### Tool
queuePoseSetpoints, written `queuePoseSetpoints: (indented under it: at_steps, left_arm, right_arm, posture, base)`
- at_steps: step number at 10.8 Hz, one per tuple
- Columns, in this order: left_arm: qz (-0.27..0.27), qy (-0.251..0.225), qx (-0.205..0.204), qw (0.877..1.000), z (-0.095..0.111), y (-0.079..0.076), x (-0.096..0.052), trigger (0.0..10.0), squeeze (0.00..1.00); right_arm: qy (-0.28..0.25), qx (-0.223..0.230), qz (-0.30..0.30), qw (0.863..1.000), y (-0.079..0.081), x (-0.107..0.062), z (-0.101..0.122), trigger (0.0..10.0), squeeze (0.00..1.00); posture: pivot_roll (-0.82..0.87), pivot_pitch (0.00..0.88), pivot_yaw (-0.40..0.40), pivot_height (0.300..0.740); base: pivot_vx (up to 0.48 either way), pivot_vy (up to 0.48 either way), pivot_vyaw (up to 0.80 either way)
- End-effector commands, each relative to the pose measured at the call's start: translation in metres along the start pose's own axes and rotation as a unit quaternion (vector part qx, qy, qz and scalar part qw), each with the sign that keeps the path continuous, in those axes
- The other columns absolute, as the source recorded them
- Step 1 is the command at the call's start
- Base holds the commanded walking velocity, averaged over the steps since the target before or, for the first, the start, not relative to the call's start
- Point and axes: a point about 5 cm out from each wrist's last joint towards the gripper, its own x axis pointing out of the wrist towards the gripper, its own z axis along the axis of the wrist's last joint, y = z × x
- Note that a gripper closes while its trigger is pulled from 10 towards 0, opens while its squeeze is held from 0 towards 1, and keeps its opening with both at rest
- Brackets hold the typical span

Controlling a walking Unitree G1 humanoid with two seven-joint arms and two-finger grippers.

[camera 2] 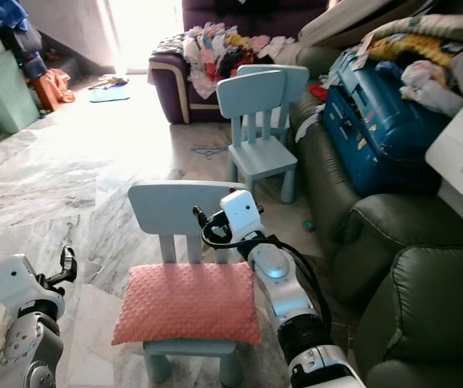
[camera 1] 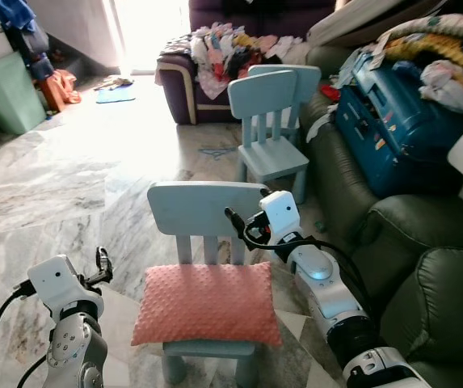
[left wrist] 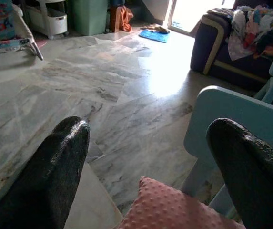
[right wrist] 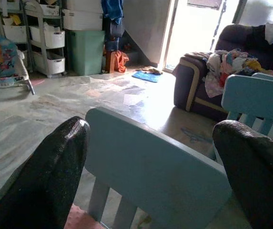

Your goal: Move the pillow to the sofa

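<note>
**A:** How do the jaws stand?

**B:** Both are spread wide with nothing between them. The right gripper (right wrist: 150, 167) has its two black fingers (right wrist: 50, 176) parted, and past them is the pale blue backrest of the near chair (camera 1: 207, 208). From the head camera it sits at the right end of that backrest's top edge, just above the pillow's back right corner. The left gripper (left wrist: 150, 162) is likewise parted, low at the chair's left side, near the pillow's left edge but apart from it.

**A:** And the pillow?

**B:** The pink pillow (camera 1: 207, 303), dotted in texture, lies flat on the near chair's seat, covering it and hanging a little over the left and right sides. Its back edge lies at the foot of the backrest slats.

**A:** Where is the sofa?

**B:** The dark green sofa (camera 1: 409, 242) runs along the right side, just beside the chair. A blue suitcase (camera 1: 393, 121) and heaped clothes lie on its far cushions. A second blue chair (camera 1: 271, 129) stands farther off on the marble floor (camera 1: 69, 186), before a purple sofa (camera 1: 183, 73) piled with laundry
</note>
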Motion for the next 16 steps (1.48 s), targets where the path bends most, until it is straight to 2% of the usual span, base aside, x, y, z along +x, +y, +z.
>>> queuePoseSetpoints:
  at_steps: [1,15,16]
  left_arm:
    - [0.002,0.0,0.001,1.0,0.0006,0.0013,0.0007,10.0,0.0]
    - [0.002,0.007,-0.004,1.0,-0.0015,0.0012,0.0003,10.0,0.0]
    - [-0.019,0.021,0.01,1.0,-0.0045,-0.0029,0.0011,10.0,0.0]
  right_arm:
    - [-0.006,-0.001,0.002,1.0,0.0002,0.0019,0.003,10.0,0.0]
    - [-0.006,0.001,0.002,1.0,0.0013,0.0022,0.003,10.0,0.0]
    - [-0.005,0.014,-0.032,0.999,-0.0079,0.0004,0.0026,10.0,0.0]
  posture:
    - [-0.13,0.0,0.043,0.74]
    - [-0.13,0.0,0.046,0.74]
    - [-0.13,0.0,0.047,0.74]
  base:
    - [0.0,0.0,0.0]
    - [0.0,0.0,0.0]
    - [0.0,0.0,0.0]
